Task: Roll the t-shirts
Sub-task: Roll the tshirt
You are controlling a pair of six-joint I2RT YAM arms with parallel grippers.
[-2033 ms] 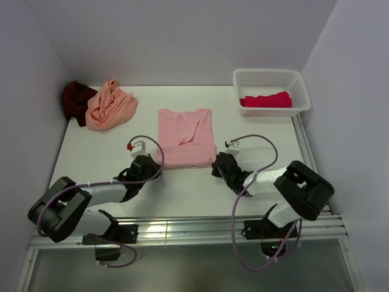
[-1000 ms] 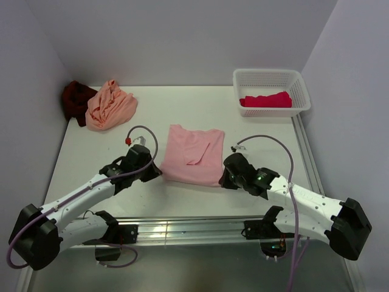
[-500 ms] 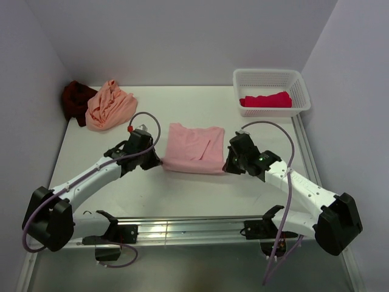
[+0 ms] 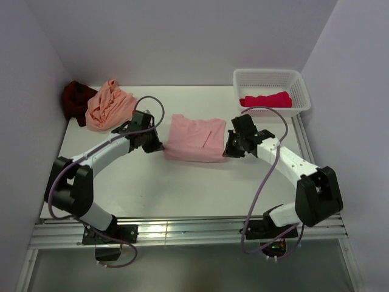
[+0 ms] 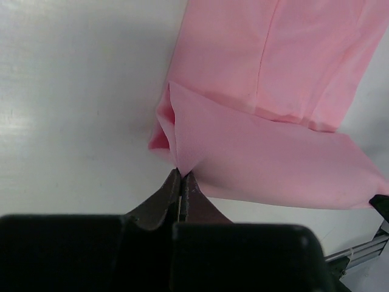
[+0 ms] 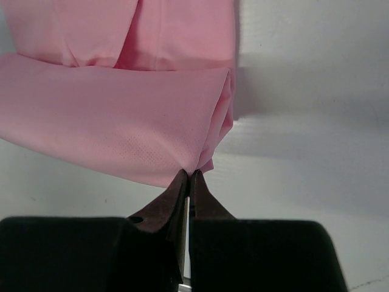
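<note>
The light pink t-shirt (image 4: 194, 139) lies mid-table with its near hem lifted and folded back over itself. My left gripper (image 4: 159, 147) is shut on the shirt's left near corner (image 5: 176, 159); my right gripper (image 4: 226, 152) is shut on the right near corner (image 6: 200, 159). In both wrist views the jaws pinch a pleat of pink cloth, and the folded flap (image 6: 109, 121) stretches between them. A crimson-pink t-shirt (image 4: 265, 100) lies in the basket. A peach-orange t-shirt (image 4: 109, 104) and a dark maroon t-shirt (image 4: 75, 101) sit crumpled at the back left.
The white lattice basket (image 4: 270, 79) stands at the back right corner. Walls close in on the left, the back and the right. The metal rail (image 4: 182, 228) runs along the table's near edge.
Both arms have stretched away from me, carrying the pink shirt's near hem toward the back. The shirt now shows shorter, its near part doubled over.
</note>
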